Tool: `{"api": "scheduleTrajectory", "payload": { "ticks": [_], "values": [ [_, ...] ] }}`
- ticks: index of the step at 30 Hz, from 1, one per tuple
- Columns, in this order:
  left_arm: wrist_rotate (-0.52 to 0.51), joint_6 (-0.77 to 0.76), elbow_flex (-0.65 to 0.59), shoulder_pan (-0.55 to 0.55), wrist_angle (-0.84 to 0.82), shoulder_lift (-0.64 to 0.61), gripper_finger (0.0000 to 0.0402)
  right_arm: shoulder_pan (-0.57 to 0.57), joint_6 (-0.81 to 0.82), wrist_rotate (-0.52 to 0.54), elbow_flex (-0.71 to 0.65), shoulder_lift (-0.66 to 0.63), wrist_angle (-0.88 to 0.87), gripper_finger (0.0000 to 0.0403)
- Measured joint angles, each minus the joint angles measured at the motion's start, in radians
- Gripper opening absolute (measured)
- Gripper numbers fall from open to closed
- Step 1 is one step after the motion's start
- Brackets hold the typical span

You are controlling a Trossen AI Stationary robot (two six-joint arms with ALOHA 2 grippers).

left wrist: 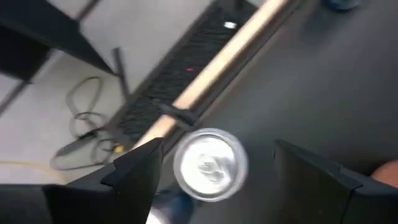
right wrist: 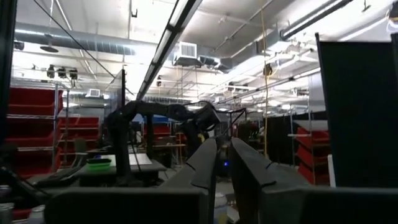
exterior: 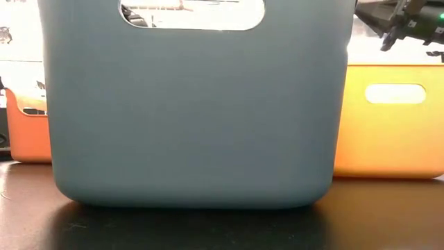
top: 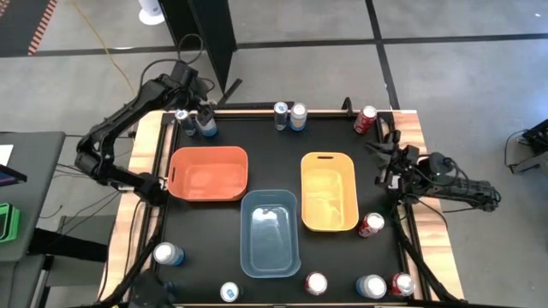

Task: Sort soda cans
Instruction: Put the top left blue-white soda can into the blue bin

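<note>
My left gripper [top: 190,118] is open at the table's far left corner, pointing down. In the left wrist view its fingers [left wrist: 134,174] stand on either side of a silver-topped soda can [left wrist: 210,165], with a gap on each side. A second can with a blue body [top: 206,128] stands right beside the first. My right gripper [top: 385,162] is shut and held level above the table's right edge, also visible in the right wrist view [right wrist: 222,163] and the low view [exterior: 409,21]. Other cans stand upright on the table: two at the far edge [top: 289,115] and a red one [top: 366,120].
Orange bin [top: 208,174], blue bin [top: 270,233] and yellow bin [top: 329,192] sit in the middle of the table. A red can [top: 371,224] stands beside the yellow bin. Several more cans line the near edge [top: 317,284], with one at the left [top: 167,254]. A wooden rim [left wrist: 236,46] borders the table.
</note>
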Motion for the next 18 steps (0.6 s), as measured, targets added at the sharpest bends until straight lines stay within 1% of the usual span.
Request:
{"api": "scheduleTrajectory", "payload": {
  "ticks": [3,5,8,14,18],
  "values": [
    [0.019,-0.041,0.000,0.001,-0.029,0.012,0.0299,0.000,0.018,0.000,0.000,0.000,-0.027,0.0061],
    [0.022,-0.041,0.000,0.007,-0.047,0.025,0.0302,0.000,0.030,0.000,0.000,0.000,-0.036,0.0061],
    [0.021,0.009,0.000,0.004,-0.051,0.049,0.0308,0.000,0.032,0.000,0.000,0.000,-0.035,0.0061],
    [-0.038,0.120,0.000,-0.036,-0.039,0.105,0.0313,0.000,0.033,0.000,0.000,0.000,-0.035,0.0062],
    [-0.066,0.162,0.000,-0.045,-0.040,0.141,0.0313,0.000,0.034,0.000,0.000,0.000,-0.039,0.0062]
  ]
}}
